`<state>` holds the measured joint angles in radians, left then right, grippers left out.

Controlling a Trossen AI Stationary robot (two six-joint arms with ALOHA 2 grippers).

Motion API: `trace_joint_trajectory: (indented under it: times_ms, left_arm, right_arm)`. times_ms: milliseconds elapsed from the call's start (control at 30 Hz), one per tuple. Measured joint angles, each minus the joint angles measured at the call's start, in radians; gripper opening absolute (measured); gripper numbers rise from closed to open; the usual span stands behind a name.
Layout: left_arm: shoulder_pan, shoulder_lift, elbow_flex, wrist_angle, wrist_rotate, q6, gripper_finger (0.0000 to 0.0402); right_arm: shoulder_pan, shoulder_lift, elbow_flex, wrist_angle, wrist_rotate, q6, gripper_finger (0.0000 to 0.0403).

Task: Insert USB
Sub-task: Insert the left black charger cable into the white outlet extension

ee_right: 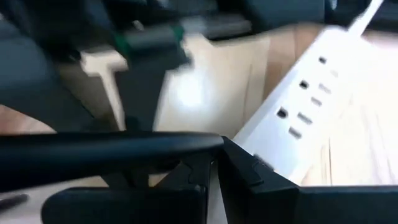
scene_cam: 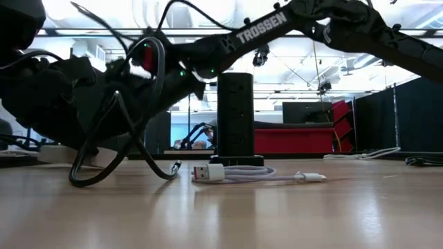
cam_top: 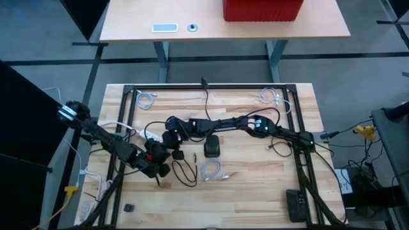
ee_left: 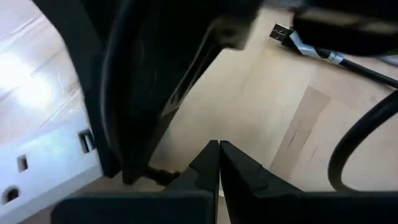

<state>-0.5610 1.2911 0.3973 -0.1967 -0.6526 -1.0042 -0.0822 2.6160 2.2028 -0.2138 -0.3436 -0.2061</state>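
A white power strip (cam_top: pixel 135 133) (ee_right: pixel 305 112) lies on the wooden table at the left. A black cable (cam_top: pixel 186 171) (scene_cam: pixel 104 162) loops on the table, its metal USB plug (ee_left: pixel 281 31) (scene_cam: pixel 176 168) lying free. My right gripper (ee_right: pixel 214 163) (cam_top: pixel 171 135) is shut, reached across to the strip's near side. My left gripper (ee_left: pixel 219 160) (cam_top: pixel 161 167) is shut, low over the wood beside the strip (ee_left: pixel 37 168), with nothing between its fingers. My right gripper has a dark cable (ee_right: pixel 112 152) running across its view and ending right at the shut fingertips. I cannot tell whether the fingers pinch it or only stand behind it.
A black tower power strip (cam_top: pixel 213 147) (scene_cam: pixel 235 114) stands mid-table. A coiled white USB cable (cam_top: pixel 211 170) (scene_cam: pixel 256 173) lies in front of it. More white coils (cam_top: pixel 146 99) (cam_top: pixel 270 96) sit at the far corners. A black remote (cam_top: pixel 296 206) lies near right.
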Motion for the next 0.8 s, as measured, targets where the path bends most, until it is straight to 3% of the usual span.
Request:
trace_joint_trajectory:
  times_ms: [333, 500, 800]
  left_arm:
    - [-0.009, -0.04, 0.056, -0.041, 0.018, 0.016, 0.0]
    - [-0.017, -0.126, 0.182, -0.412, -0.015, -0.082, 0.0]
    - [-0.025, -0.18, 0.202, -0.783, -0.048, -0.383, 0.0]
  right_arm:
    - [-0.005, 0.002, 0.0, -0.03, 0.004, 0.004, 0.0005]
    - [-0.006, 0.002, 0.001, -0.04, 0.004, 0.002, 0.0005]
    - [-0.006, 0.002, 0.001, -0.043, 0.004, -0.013, 0.0005]
